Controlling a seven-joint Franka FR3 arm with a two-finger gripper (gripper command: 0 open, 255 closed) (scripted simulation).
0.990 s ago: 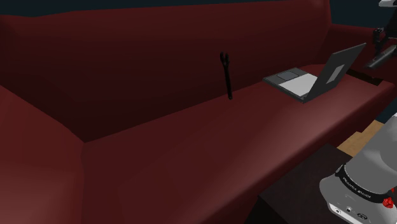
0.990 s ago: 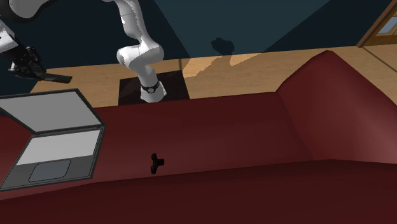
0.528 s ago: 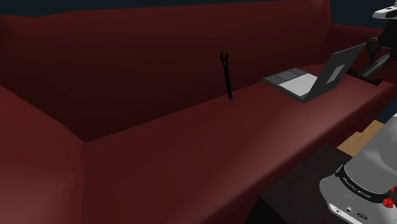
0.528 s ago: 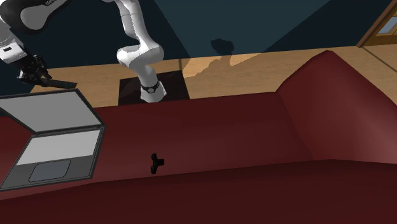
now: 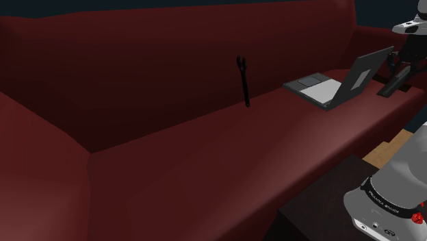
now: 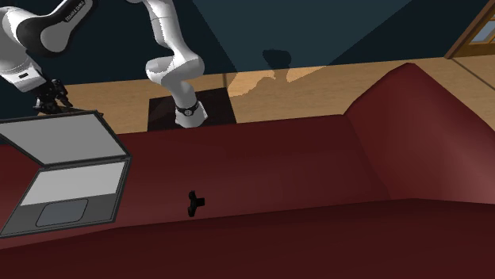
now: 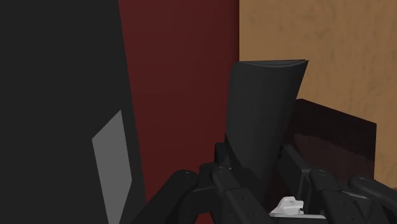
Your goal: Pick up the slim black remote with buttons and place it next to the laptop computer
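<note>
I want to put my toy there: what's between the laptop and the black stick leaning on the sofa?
Nothing: in the shoulder view, just bare red sofa lies between the laptop and the black stick.

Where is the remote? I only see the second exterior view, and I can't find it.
Observer: The wrist view shows the remote clasped between the fingers of the gripper.
Child: Is it by the laptop?
Observer: In the shoulder view it hangs tilted just behind the laptop's open lid, over the sofa.
Child: What's that small black thing on the sofa?
Observer: The shoulder view shows a long thin tool standing against the backrest.
</note>
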